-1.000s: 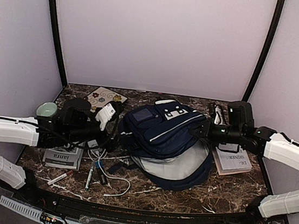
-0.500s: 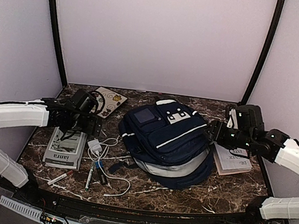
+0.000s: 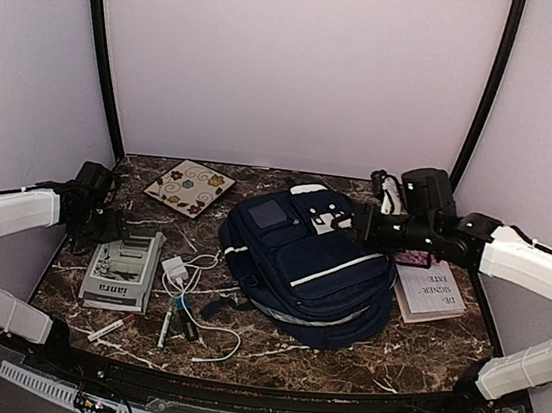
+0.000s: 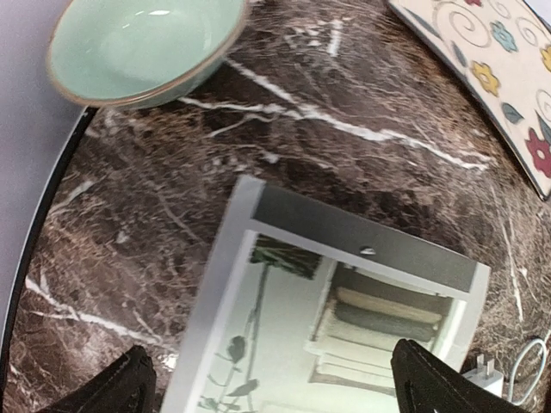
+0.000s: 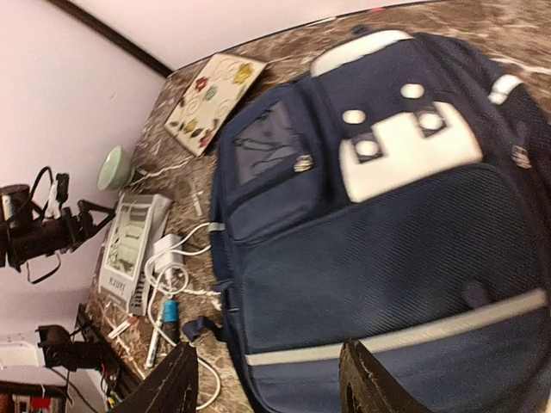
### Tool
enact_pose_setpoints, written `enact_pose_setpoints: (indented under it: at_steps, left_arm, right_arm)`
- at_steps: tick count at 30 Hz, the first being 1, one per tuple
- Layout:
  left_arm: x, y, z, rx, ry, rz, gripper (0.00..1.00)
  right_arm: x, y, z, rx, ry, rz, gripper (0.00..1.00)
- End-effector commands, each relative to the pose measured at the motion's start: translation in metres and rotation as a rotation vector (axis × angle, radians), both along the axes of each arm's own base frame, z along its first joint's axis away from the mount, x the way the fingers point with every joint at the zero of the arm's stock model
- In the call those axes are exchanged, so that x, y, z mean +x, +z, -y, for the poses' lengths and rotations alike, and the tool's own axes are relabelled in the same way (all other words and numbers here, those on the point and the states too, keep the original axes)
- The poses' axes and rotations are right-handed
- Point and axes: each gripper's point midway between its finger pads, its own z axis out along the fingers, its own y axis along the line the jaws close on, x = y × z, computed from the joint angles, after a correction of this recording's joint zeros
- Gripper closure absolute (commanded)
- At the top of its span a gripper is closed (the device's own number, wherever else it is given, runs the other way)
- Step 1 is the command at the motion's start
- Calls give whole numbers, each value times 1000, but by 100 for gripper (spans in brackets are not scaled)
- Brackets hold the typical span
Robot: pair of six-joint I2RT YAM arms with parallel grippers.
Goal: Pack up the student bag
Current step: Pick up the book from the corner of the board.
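- Bag (image 3: 309, 266) is lying flat mid-bench, slightly toward the right edge, with its front pockets facing up. I can't tell if the main zip is open.
- It's soft navy fabric with a mesh panel, white trim and a white patch by the top handle. I'm expecting it to sag and fold when lifted.
- Best grab is probably the top handle or a zip pull, since the flat panels are offering nothing to pinch.
- Right hand (image 5: 271, 383) is hovering over the bag, fingers apart and empty.
- Left hand (image 4: 275, 391) is hanging over the glossy catalogue (image 4: 336, 335) by the left edge, fingers apart and empty.
- Loose items are lying around:
  - bowl (image 4: 142, 43)
  - floral board (image 3: 190, 186) at the rear-left corner
  - charger (image 3: 175, 270)
  - pens (image 3: 165, 329)
  - booklet (image 3: 432, 291)
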Motion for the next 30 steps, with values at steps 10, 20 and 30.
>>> enact_pose_setpoints:
  at_steps: [10,20,30]
  left_arm:
    - [-27,-45,-6,-236,74,-24,5]
    - [-51,-57,39,-425,-31,32,26]
    - [-54,-49,66,-458,-143,53,29]
  right_arm:
    - [-49,-16,-248,117,440,-21,41]
    - [-89,-54,-348,242,584,-171,43]
    - [-67,-119,-361,59,475,-251,44]
